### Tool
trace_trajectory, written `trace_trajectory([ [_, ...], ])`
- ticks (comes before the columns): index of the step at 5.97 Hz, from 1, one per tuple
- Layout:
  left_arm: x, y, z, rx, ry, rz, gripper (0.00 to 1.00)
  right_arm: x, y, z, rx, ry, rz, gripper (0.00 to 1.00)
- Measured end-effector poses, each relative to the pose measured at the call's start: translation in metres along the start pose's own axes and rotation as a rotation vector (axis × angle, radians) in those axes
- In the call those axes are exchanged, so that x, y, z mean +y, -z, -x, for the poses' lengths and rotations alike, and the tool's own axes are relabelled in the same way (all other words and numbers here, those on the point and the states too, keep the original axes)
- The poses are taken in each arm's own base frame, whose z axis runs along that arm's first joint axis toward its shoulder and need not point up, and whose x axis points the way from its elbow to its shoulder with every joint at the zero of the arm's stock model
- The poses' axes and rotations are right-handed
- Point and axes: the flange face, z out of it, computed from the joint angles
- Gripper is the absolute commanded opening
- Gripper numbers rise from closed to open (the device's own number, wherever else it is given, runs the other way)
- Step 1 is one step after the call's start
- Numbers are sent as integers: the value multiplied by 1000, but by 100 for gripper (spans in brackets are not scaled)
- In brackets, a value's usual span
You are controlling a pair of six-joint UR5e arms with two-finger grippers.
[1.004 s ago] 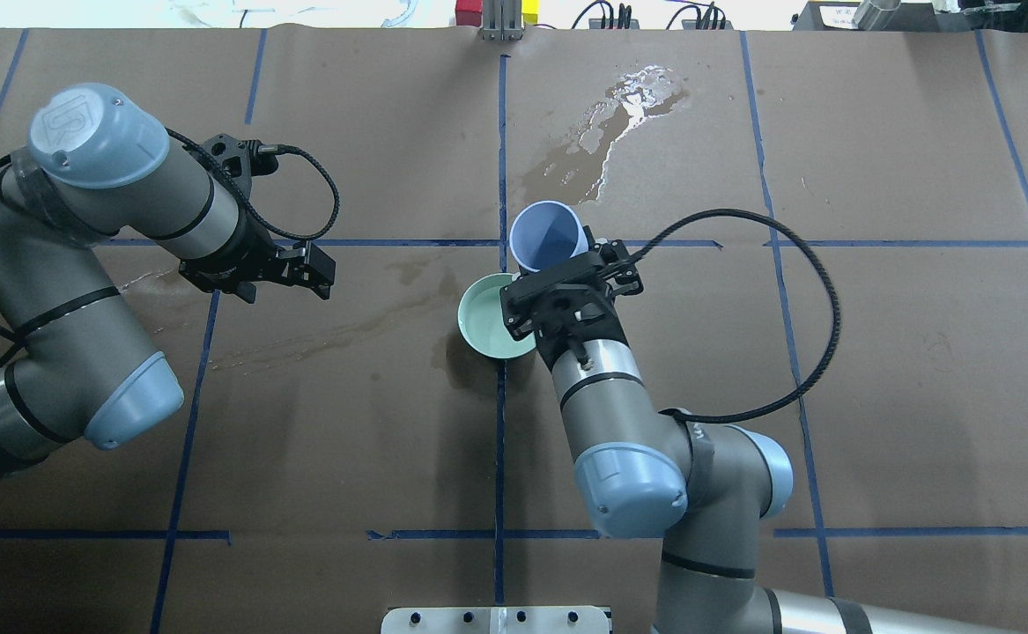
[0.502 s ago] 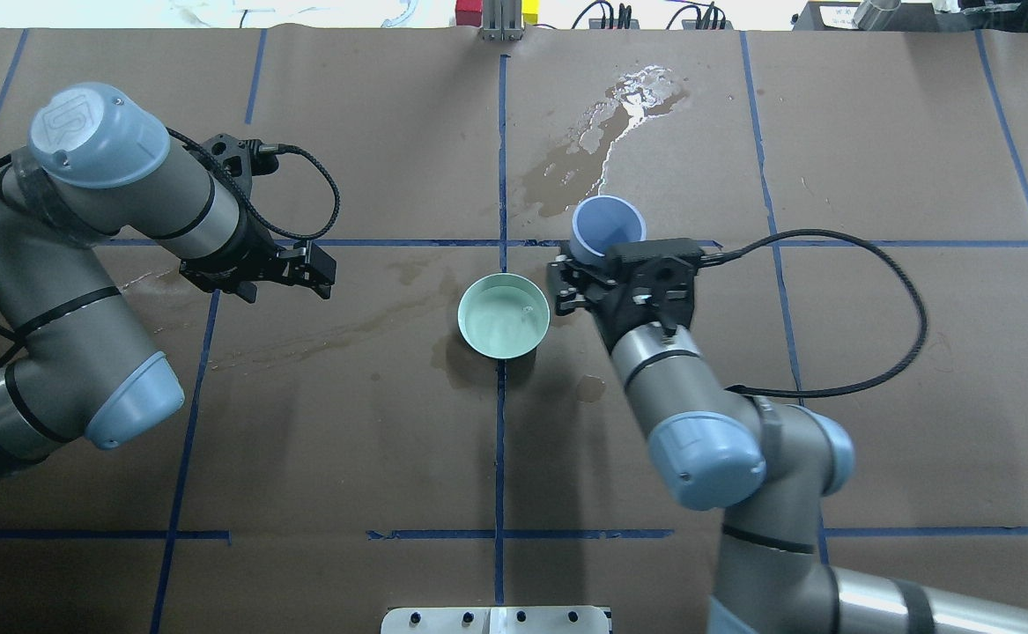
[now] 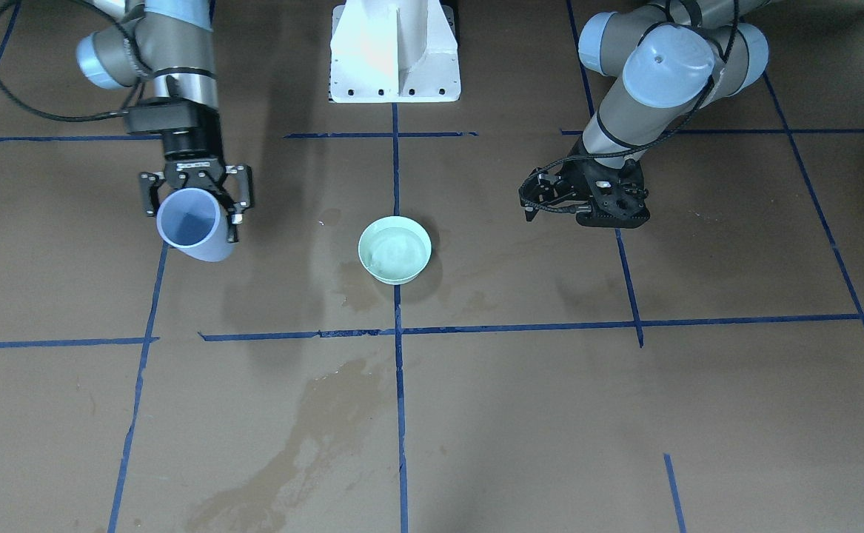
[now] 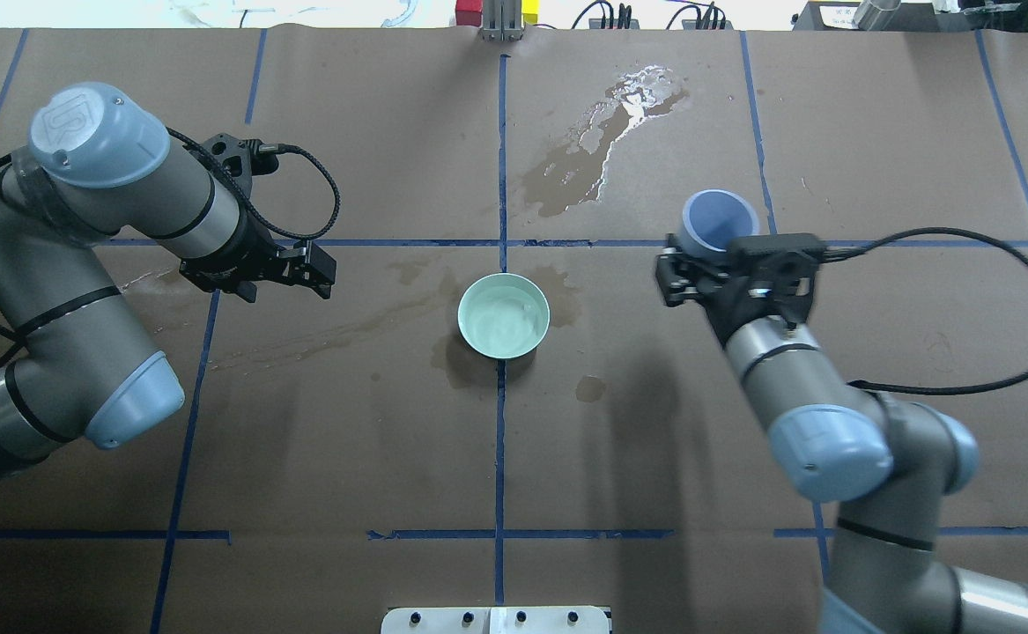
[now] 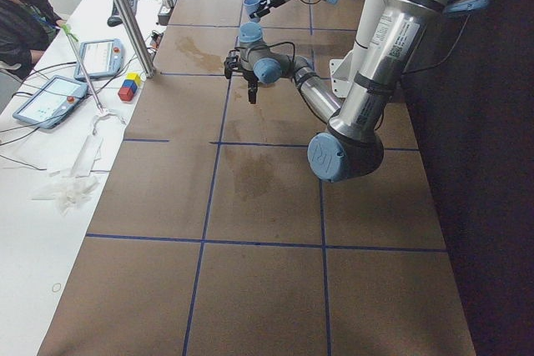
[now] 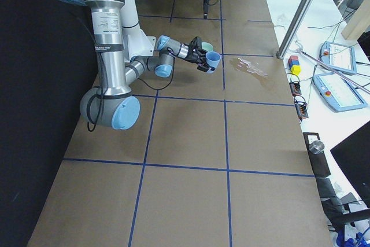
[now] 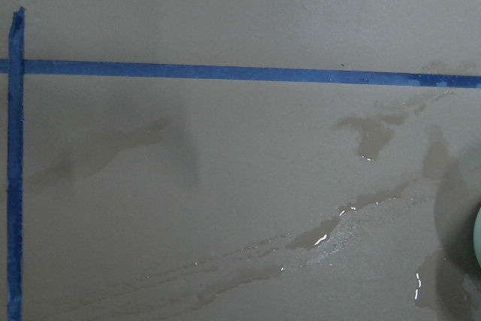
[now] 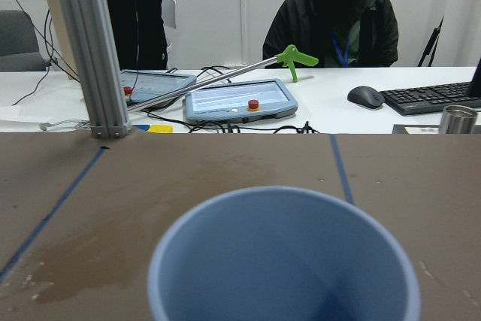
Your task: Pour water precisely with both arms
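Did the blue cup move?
Yes. In the overhead view the blue cup, held in the right gripper, swung rightward, away from the green bowl, which stayed on the centre tape line.

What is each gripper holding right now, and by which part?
The right gripper clasps the blue cup by its side wall below the rim. The left gripper holds nothing.

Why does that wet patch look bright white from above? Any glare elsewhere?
Overhead view: the spilled puddle probably mirrors overhead light, hence the white glare. Left wrist view: the wet streak shows only tiny glints. Front-facing view: the white pedestal looks washed out.
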Motion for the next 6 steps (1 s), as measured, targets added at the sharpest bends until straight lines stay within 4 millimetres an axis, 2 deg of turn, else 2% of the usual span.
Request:
trace_trajectory([
  [1,0,0,0,0,0,0,100,7,3,-54,18,5,-11,0],
  [2,0,1,0,1,1,-1,100,14,1,-95,34,5,-24,0],
  [3,0,1,-1,2,0,-1,100,27,-11,-133,51,4,-41,0],
  [4,1,1,-1,3,0,-1,100,39,-25,-165,75,11,-54,0],
  [5,1,2,-1,3,0,-2,100,46,-37,-187,96,16,-56,0],
  [6,1,2,-1,3,0,-2,100,52,-44,-197,110,22,-52,0],
])
